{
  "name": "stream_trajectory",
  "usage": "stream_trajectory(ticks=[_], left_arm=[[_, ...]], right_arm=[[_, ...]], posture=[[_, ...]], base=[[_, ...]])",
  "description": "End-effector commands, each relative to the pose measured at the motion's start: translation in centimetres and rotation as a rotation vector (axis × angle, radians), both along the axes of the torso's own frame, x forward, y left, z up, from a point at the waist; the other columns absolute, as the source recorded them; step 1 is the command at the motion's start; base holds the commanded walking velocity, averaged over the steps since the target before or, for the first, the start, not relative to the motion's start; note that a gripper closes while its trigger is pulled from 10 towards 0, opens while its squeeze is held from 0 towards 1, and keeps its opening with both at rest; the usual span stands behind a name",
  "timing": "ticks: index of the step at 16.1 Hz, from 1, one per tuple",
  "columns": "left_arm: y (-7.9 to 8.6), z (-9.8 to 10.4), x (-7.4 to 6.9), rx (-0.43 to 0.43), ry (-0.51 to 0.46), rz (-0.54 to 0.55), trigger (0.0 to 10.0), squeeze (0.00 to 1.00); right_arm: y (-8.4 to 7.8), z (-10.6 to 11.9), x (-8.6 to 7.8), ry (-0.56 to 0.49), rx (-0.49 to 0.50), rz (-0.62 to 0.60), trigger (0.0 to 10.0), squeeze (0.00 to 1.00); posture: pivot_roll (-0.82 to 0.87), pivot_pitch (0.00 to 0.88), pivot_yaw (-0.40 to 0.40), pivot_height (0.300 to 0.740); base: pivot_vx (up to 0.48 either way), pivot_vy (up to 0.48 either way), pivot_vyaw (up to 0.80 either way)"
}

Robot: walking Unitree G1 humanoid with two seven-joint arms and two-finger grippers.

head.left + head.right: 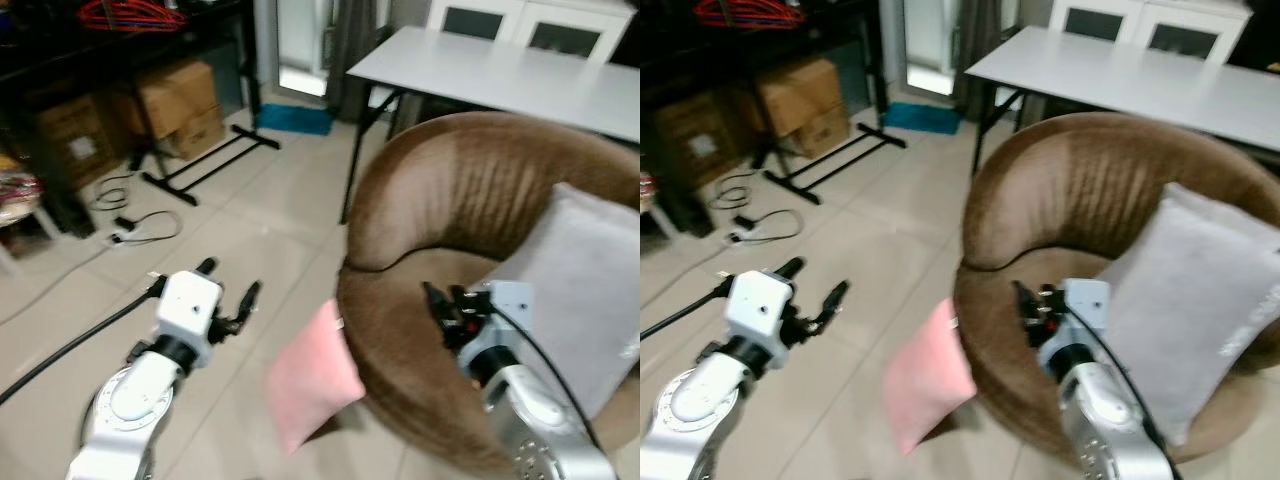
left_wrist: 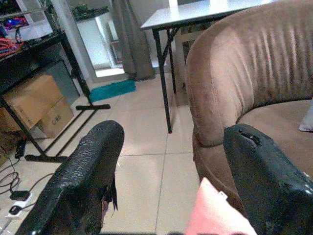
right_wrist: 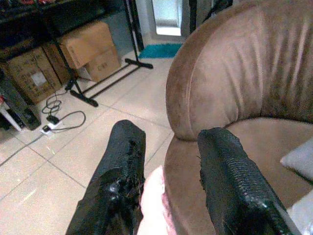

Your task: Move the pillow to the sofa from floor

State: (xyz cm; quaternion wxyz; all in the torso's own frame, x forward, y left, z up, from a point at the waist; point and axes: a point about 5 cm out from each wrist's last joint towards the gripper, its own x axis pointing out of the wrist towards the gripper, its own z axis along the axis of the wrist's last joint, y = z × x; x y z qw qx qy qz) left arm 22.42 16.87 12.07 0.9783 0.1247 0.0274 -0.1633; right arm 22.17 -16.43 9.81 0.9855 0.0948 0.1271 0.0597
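Observation:
A pink pillow (image 1: 310,378) stands on the tiled floor, leaning against the front of the round brown sofa (image 1: 450,190). A grey pillow (image 1: 575,290) rests on the sofa seat at the right. My left gripper (image 1: 230,278) hovers open over the floor, left of the pink pillow and apart from it. In the left wrist view the pink pillow (image 2: 215,213) lies below the spread fingers (image 2: 83,181). My right gripper (image 1: 437,303) is open above the sofa seat, right of the pink pillow. The pink pillow's corner (image 3: 154,196) shows between its fingers (image 3: 230,181), untouched.
A white table (image 1: 500,70) stands behind the sofa. Cardboard boxes (image 1: 180,100) sit under a black rack (image 1: 210,160) at the back left, with cables (image 1: 140,225) on the floor and a teal mat (image 1: 292,120) by the door. A black cable (image 1: 60,350) trails beside my left arm.

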Motion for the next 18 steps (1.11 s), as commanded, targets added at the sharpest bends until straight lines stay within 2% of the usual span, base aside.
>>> stream_trajectory(ticks=[1,3,5,10,18], left_arm=[[0.2,0.02,0.17,0.017,-0.004,0.012,10.0,0.0],[0.31,-0.22,0.36,0.025,0.023,0.017,10.0,0.0],[0.43,-0.21,0.44,0.022,0.027,0.019,10.0,0.0],[0.66,-0.06,0.49,0.018,0.028,0.018,10.0,0.0],[0.84,-0.02,0.52,0.025,0.03,0.019,10.0,0.0]], right_arm=[[-0.05,0.06,0.27,0.005,-0.009,-0.004,10.0,0.0],[0.16,0.34,0.65,-0.005,-0.012,0.007,10.0,0.0],[0.25,0.37,0.85,-0.005,-0.028,0.005,10.0,0.0],[0.76,0.27,0.98,0.001,-0.04,0.023,10.0,0.0],[0.53,0.1,1.11,0.003,-0.057,-0.003,10.0,0.0]], posture=[[0.01,0.0,-0.014,0.74],[0.01,0.0,-0.015,0.74],[0.02,0.0,-0.014,0.74],[0.02,0.0,-0.012,0.74],[0.02,0.0,-0.013,0.74]], base=[[0.0,0.0,0.0],[0.0,0.0,0.0],[0.0,0.0,0.69],[0.308,0.0,0.7],[0.321,0.0,0.0]])
